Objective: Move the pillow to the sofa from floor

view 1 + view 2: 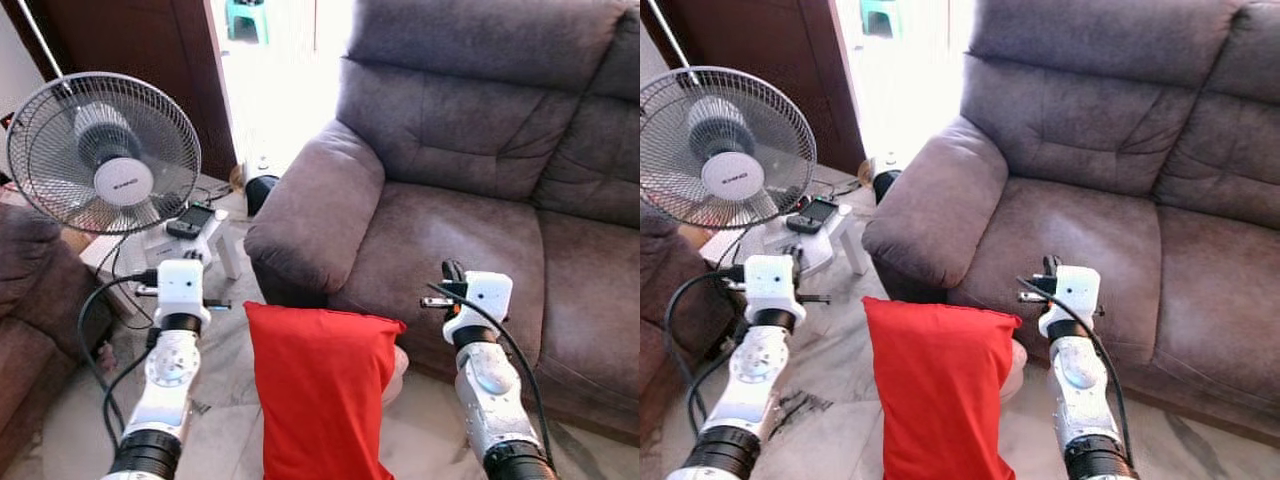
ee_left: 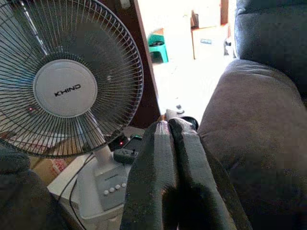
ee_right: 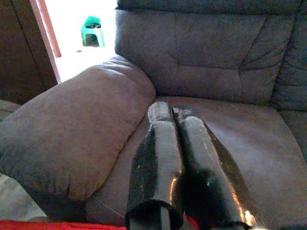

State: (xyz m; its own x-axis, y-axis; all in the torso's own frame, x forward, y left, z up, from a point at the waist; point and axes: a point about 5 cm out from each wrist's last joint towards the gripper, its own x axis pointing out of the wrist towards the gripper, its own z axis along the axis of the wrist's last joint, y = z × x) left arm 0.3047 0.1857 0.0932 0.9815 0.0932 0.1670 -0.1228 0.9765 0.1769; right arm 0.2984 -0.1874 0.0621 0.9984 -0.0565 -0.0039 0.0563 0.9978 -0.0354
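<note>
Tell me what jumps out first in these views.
A bright red pillow stands upright between both arms, just before the grey sofa. The left gripper and right gripper are shut with nothing between their fingers. A white KHIND fan stands to the robot's left.

The pillow (image 1: 322,392) stands between both arms, before the sofa (image 1: 470,210), with the fan (image 1: 100,140) at left.

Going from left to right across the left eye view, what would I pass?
White wire-caged standing fan → left gripper → red fabric pillow standing upright between the arms → right gripper → grey-brown upholstered sofa's seat cushion.
</note>
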